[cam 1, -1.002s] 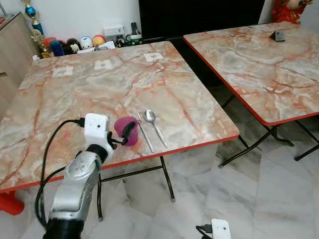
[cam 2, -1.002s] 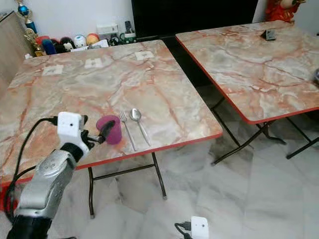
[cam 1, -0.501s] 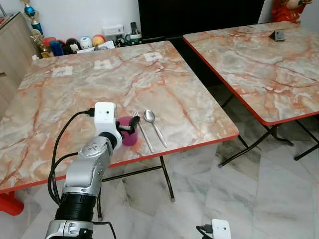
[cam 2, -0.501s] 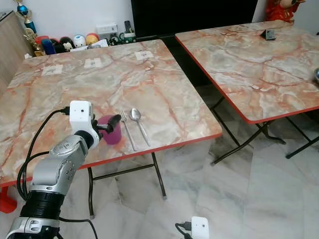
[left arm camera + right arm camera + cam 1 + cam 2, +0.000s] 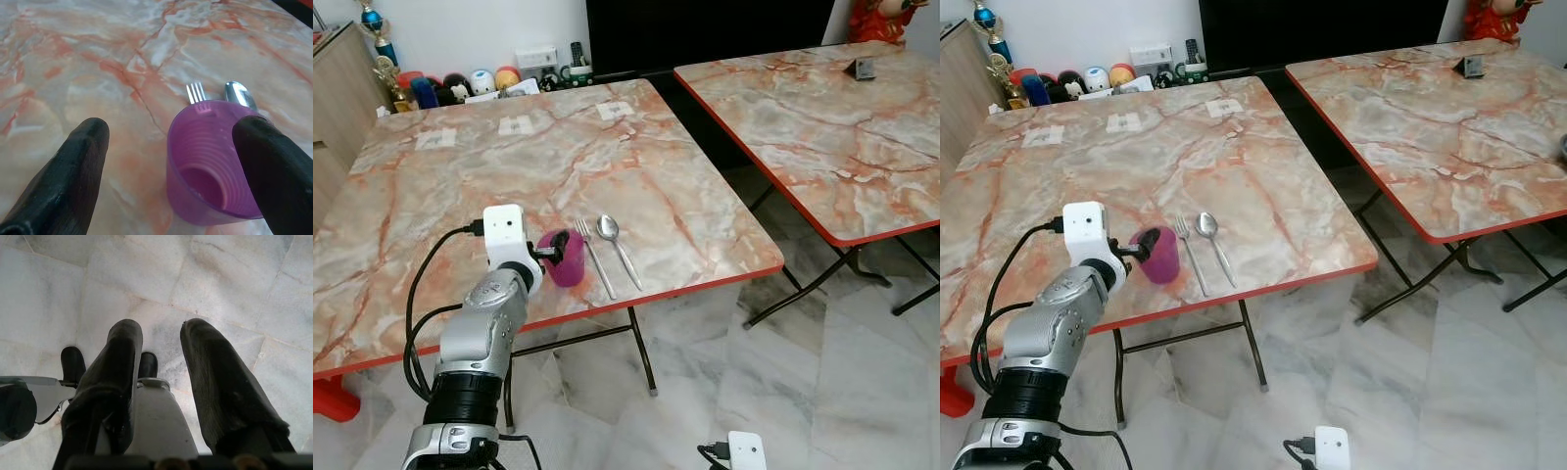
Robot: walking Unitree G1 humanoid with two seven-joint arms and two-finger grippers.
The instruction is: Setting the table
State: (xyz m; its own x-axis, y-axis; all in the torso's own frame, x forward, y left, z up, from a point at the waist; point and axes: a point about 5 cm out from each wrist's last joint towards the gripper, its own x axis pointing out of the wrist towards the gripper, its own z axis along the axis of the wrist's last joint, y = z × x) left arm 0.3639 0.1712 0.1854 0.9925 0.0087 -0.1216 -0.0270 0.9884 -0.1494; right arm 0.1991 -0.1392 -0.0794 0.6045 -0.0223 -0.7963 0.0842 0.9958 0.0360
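Between the left gripper's (image 5: pixel 171 161) spread fingers (image 5: pixel 63 181) is only the near wall of the purple cup (image 5: pixel 210 166).

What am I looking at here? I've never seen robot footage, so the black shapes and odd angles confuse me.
It's a humanoid robot setting a table. Two pictures come from its head, looking down; two from cameras on its wrists. The black shapes are gripper fingers. The left gripper is open beside a purple cup standing on the marble table; one finger is at the rim, nothing is held. A fork and spoon lie next to the cup. The right gripper hangs idle over the floor.
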